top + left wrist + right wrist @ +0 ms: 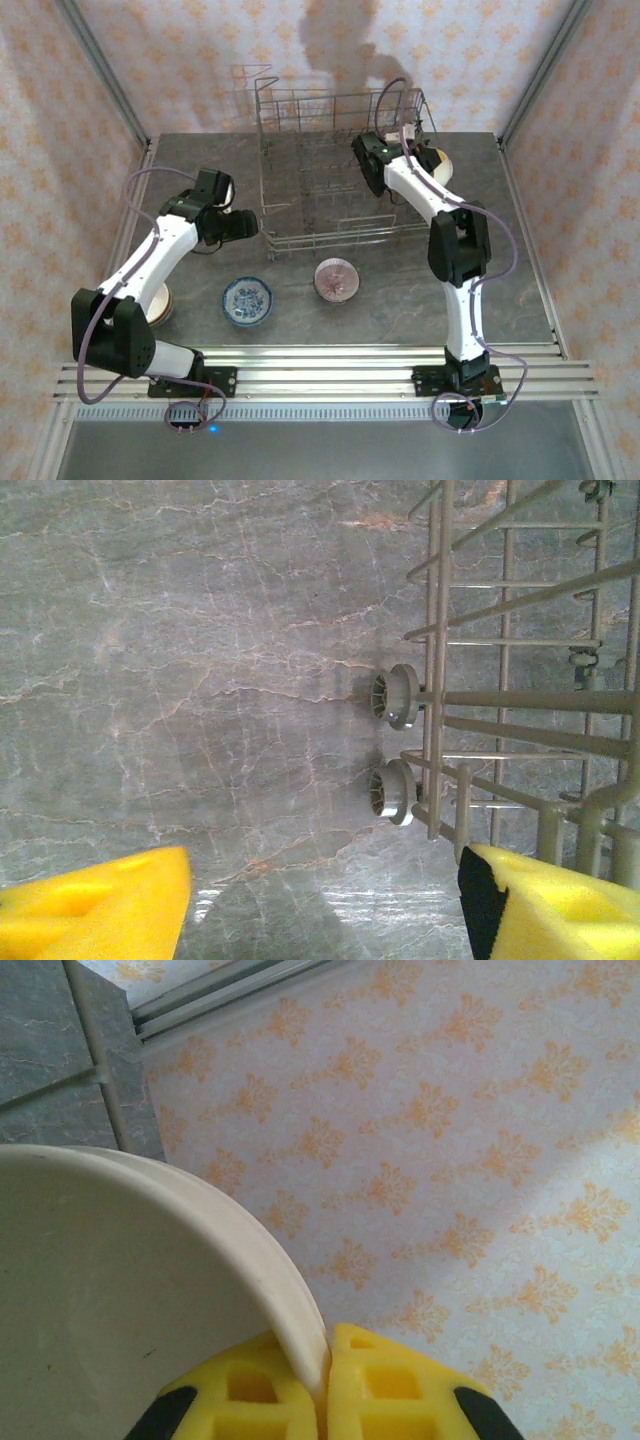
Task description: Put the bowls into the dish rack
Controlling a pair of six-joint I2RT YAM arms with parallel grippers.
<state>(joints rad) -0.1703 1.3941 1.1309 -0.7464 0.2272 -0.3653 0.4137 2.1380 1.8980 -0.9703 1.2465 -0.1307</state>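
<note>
The grey wire dish rack (340, 170) stands at the back middle of the table, and its small wheels (395, 695) show in the left wrist view. My right gripper (326, 1345) is shut on the rim of a plain cream bowl (110, 1290); that bowl (437, 160) peeks out beside the forearm at the rack's right end. My left gripper (250, 225) hangs open over bare table at the rack's front left corner, nothing between its yellow fingers (100, 905). A blue-and-white bowl (247, 301) and a pinkish bowl (337, 280) sit in front of the rack.
Another cream bowl (160, 303) lies partly under the left arm. Patterned walls close in the table on three sides. A metal rail (330, 365) runs along the near edge.
</note>
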